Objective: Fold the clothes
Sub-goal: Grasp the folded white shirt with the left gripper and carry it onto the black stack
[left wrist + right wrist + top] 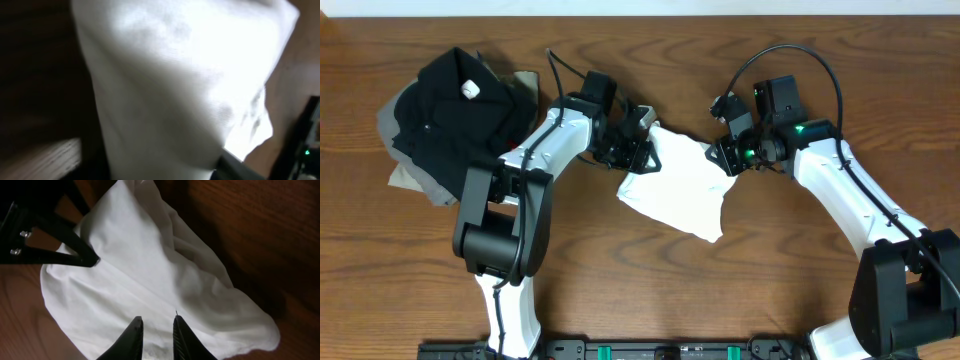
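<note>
The T-shirt lies crumpled on the surface near its middle, between the two arms. The left gripper sits at the shirt's far left edge and the right gripper at its far right corner. A heap of other garments lies well apart at the far left, beyond the left arm.

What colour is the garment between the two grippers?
White; the garment shows best in the right wrist view.

White T-shirt, black garment, brown table
</note>
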{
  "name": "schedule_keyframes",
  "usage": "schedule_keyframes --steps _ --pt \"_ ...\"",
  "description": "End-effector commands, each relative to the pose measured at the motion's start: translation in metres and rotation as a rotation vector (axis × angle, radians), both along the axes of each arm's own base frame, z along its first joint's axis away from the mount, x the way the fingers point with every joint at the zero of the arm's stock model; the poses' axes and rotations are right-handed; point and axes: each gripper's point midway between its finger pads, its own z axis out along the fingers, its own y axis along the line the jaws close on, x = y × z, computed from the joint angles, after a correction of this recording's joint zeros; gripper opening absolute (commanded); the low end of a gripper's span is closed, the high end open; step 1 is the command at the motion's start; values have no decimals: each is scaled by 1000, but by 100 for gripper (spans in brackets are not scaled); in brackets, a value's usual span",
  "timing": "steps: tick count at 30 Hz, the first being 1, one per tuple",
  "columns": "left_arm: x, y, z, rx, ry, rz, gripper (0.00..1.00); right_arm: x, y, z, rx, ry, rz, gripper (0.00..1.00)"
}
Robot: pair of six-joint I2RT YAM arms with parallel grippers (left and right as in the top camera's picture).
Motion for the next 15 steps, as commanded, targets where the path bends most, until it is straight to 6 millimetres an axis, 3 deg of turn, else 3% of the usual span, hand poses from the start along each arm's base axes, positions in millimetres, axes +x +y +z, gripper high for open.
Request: schedule_keyframes --steps 1,3,4,6,10,15 --pt "-9 -11 3 -114 -6 -89 36 -2 4 0 13 9 4 18" --pt "-10 -14 8 -151 -6 -99 9 -2 4 0 13 10 4 18" --pt "-8 -14 13 -172 -8 -95 6 -2 4 0 13 11 4 17" --pt "-4 -11 27 -217 -18 -83 6 -3 4 0 11 15 4 17" --pt "11 9 78 -296 -79 -28 6 -3 4 0 11 15 4 17" --pt "35 74 153 -294 -280 113 6 -2 4 4 15 0 4 15"
